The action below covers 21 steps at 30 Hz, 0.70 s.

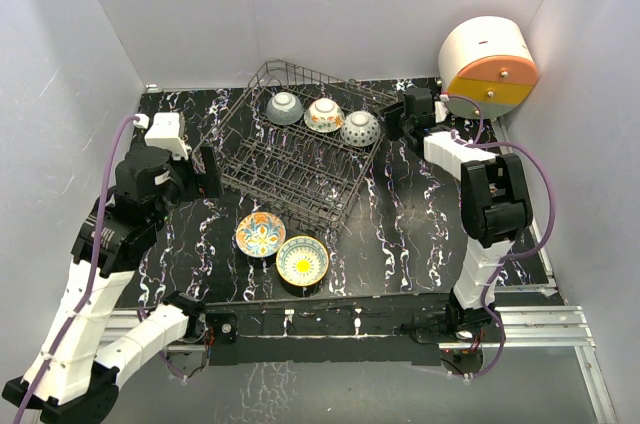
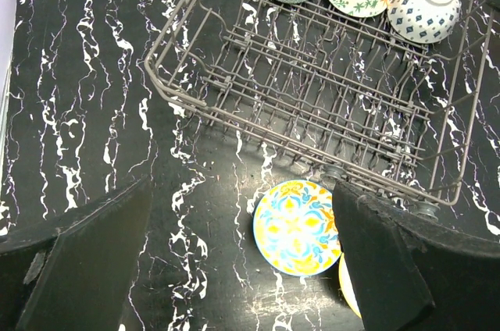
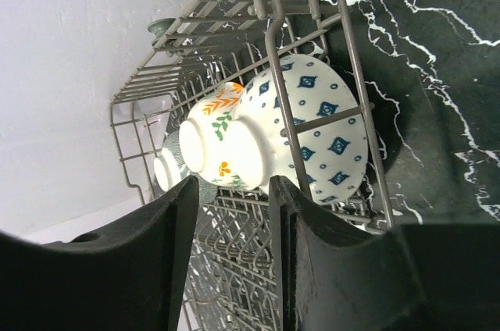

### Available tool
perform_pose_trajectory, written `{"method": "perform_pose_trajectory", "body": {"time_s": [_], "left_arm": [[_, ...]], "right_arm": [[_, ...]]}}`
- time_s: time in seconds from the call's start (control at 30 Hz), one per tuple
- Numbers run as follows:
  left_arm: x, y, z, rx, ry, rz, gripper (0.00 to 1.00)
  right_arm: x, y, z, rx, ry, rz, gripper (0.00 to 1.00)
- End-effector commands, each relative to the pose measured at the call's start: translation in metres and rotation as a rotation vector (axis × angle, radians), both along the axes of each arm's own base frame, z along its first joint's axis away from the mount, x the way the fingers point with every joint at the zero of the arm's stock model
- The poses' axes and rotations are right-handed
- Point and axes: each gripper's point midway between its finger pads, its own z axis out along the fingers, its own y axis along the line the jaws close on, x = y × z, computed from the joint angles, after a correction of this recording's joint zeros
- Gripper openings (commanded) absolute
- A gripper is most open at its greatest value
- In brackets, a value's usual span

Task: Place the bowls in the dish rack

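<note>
Three bowls [image 1: 324, 114] sit upturned in the dish rack's [image 1: 300, 179] far row. The orange-blue bowl [image 1: 260, 234] and sunflower bowl [image 1: 302, 259] lie just before it on the table [image 1: 400, 234], seemingly touching. Left gripper [image 2: 242, 186] hovers released above them; right gripper [image 3: 234, 183], parted and empty, hangs at the rack's far corner. Risk — pinching one glazed rim may shove its neighbour, or slip. Surface black, marbled; walls [image 1: 330, 4] plain white.

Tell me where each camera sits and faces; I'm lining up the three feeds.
Top external: above and behind the robot, looking down on both arms and the dish rack.
Left wrist: on the left arm, looking down past the left claw at the rack and orange-blue bowl.
Right wrist: beside the rack's end, looking sideways past the right claw at the diamond-patterned bowl.
Shared: that bowl, in all three.
</note>
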Motion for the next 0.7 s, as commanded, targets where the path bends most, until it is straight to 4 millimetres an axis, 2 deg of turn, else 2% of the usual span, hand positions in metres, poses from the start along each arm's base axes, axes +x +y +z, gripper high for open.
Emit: {"method": "perform_pose_trajectory", "body": {"time_s": [0.0,0.2,0.3,0.37,0.5,0.67], "left_arm": [[-0.003,-0.002,0.002,-0.018,-0.007,-0.01,0.96],[-0.002,-0.004,0.008,-0.024,-0.013,-0.016,0.96],[-0.002,-0.002,0.014,-0.033,-0.027,-0.004,0.97],[-0.002,-0.002,0.02,-0.044,-0.033,0.005,0.97],[-0.004,0.001,0.033,-0.055,-0.035,0.026,0.97],[-0.017,0.006,0.044,-0.062,-0.025,0.031,0.97]], "right_arm": [[0.008,-0.003,0.075,-0.078,-0.164,0.037,0.45],[0.002,0.014,0.123,-0.217,-0.214,0.179,0.49],[-0.012,0.035,0.137,-0.288,-0.207,0.276,0.53],[-0.026,0.057,0.142,-0.341,-0.207,0.358,0.55],[-0.074,0.115,0.143,-0.435,-0.2,0.561,0.56],[-0.166,0.179,0.134,-0.488,-0.211,0.825,0.56]]}}
